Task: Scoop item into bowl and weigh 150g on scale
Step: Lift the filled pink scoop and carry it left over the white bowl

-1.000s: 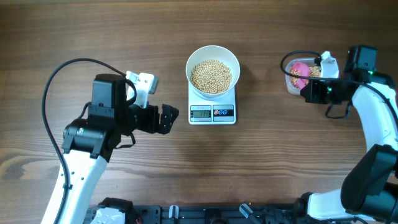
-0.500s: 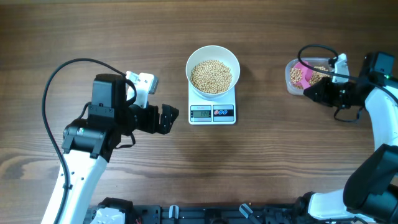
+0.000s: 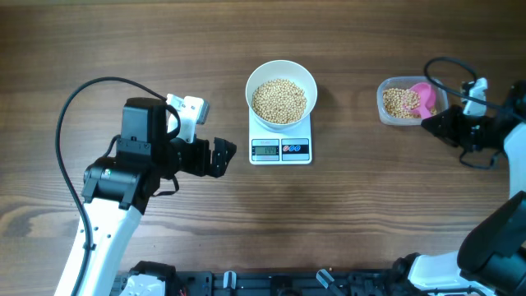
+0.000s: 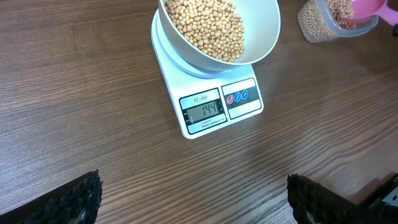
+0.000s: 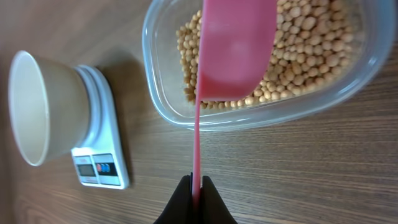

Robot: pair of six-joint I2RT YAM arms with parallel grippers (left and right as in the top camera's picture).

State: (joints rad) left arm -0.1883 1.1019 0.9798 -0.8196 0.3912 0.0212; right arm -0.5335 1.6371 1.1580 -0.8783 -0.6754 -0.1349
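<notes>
The white bowl [image 3: 282, 69] stands on the white scale [image 3: 280, 149], heaped with pale beans [image 3: 279, 100]. In the left wrist view the scale [image 4: 214, 109] shows 144 under the bowl [image 4: 261, 25]. My left gripper [image 3: 223, 156] hovers open and empty left of the scale, fingers wide apart [image 4: 196, 202]. My right gripper [image 3: 436, 125] is shut on the thin handle of a pink scoop [image 3: 422, 99], whose cup hangs over the right end of a clear tub [image 3: 383, 107]. In the right wrist view the scoop [image 5: 236, 50] is above the tub's beans [image 5: 305, 43], gripper [image 5: 196, 193] clamped on the handle.
The clear tub [image 5: 158, 93] of beans sits right of the scale [image 5: 99, 165] and bowl [image 5: 37, 106]. Bare wood table lies in front of the scale. Black cables loop from both arms; a dark rail runs along the near table edge.
My right arm has drawn back to the right with the pink scoop, whose cup went from the tub's left end to its right end. The left arm has stayed still.
</notes>
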